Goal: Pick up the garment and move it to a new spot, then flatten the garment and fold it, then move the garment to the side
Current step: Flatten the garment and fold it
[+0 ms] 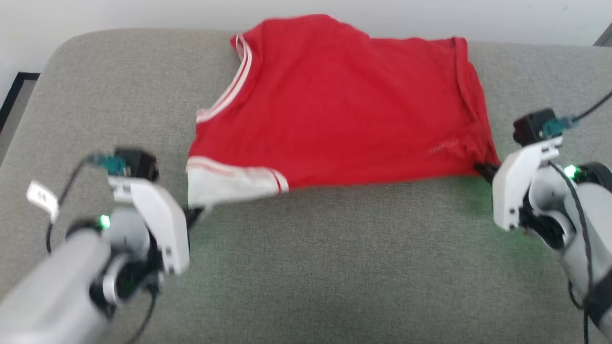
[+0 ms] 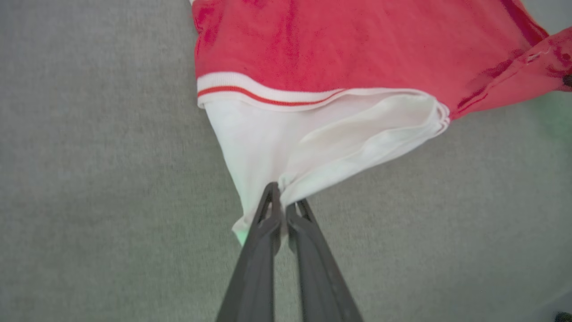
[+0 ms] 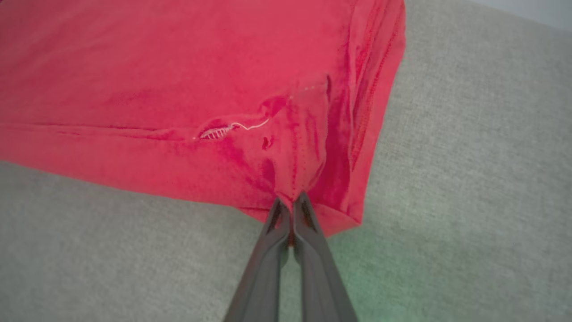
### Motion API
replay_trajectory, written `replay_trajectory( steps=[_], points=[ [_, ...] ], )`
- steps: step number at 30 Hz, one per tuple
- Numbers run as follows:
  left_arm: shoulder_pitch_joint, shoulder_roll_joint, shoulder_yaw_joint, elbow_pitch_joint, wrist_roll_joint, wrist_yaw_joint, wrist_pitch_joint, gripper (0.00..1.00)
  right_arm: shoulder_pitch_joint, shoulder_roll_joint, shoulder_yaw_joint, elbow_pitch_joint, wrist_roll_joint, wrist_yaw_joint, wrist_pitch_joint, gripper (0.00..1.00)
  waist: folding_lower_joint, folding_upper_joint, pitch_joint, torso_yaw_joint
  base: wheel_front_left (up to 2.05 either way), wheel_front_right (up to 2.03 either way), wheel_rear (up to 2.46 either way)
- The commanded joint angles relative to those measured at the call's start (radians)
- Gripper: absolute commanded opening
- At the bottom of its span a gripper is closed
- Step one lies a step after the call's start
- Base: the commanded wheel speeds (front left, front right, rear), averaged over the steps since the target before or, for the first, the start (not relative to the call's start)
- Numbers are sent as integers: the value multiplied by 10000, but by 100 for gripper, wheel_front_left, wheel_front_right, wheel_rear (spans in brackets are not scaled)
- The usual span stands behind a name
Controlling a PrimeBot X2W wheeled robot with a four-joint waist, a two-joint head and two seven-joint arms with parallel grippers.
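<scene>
In the head view, the garment point(image 1: 334, 110) is lying across the upper middle of the frame on the grey upholstered surface point(image 1: 306, 267), its near edge stretching between your two arms. Your left gripper point(image 1: 195, 214), at lower left, is pinching the white sleeve point(image 1: 229, 184). Your right gripper point(image 1: 484, 169), at the right edge, is pinching a red corner. A pale wall point(image 1: 143, 12) is running along the top, with a dark frame point(image 1: 14, 91) at far left that you cannot identify. In the left wrist view, the fingers are clenching a bunched fold of white sleeve at centre frame, below the striped trim point(image 2: 268, 91). In the right wrist view, the fingers are clamping a gathered red hem corner, mid-frame. Expect light, limp, stretchy cloth that sags between grips. Corners and seams are looking like your safest holds, and the coarse-looking covering may be dragging on it.
</scene>
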Motion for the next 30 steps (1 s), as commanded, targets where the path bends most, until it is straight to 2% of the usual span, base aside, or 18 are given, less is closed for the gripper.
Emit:
replay_trajectory(
  steps=[1, 6, 13, 20, 25, 30],
  points=[
    [738, 291, 48, -923, -169, 522, 32, 0, 551, -352, -44, -628, 83, -3, 290, 0, 0, -1, -44, -13, 0, 0, 0],
    [2171, 916, 16, -2943, -404, 1595, 17, 0, 1912, -926, -312, -2345, 356, -3, 1014, 0, 0, -1, -128, -45, 0, 0, 0],
    [3651, 1384, -145, -4361, -698, 2487, -9, 0, 3988, -1504, -1025, -4425, 694, -3, 2215, 0, 0, -1, -345, -91, 0, 0, 0],
    [4516, 1739, -422, -5069, -920, 2938, 224, 0, 5642, -1799, -1751, -5816, 834, -3, 3091, 0, 0, -1, -479, -115, 0, 0, 0],
    [4817, 2061, -424, -5466, -1111, 3249, 503, 0, 6615, -1487, -2509, -6551, 866, -3, 3478, 0, 0, -1, -529, -104, 0, 0, 0],
    [4289, 2498, -71, -5789, -796, 3360, 483, 0, 7025, -1139, -3251, -7313, 549, -3, 3509, 0, 0, -1, -501, -153, 0, 0, 0]
  ],
)
